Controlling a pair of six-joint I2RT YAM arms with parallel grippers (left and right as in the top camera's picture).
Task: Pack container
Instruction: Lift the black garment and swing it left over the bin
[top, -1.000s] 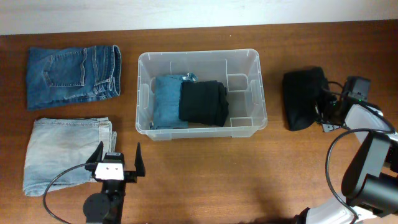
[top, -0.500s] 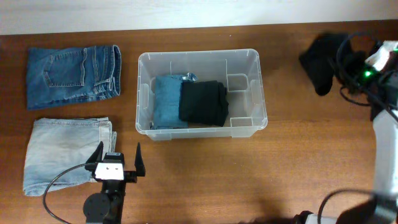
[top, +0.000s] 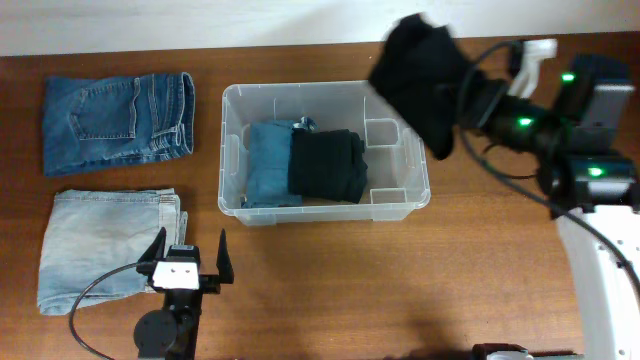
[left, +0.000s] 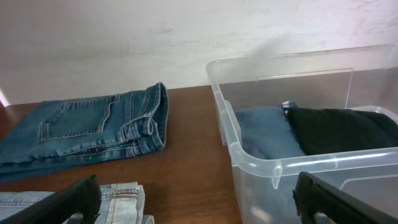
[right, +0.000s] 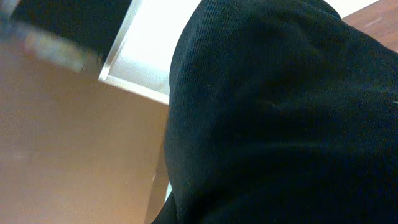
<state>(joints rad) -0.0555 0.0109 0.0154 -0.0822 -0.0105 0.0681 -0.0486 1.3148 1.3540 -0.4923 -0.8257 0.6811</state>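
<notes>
Lifted black garment (top: 415, 70) off wood table (top: 480, 270) to above container (top: 320, 86) corner, right gripper (top: 462, 100) clamped on it.
Left gripper (top: 188, 250) wide; white wall (top: 200, 20) behind.

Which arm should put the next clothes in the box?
Right. The right arm holds a black garment above the container's right end. The left end effector sits open and empty, near the light jeans.
</notes>
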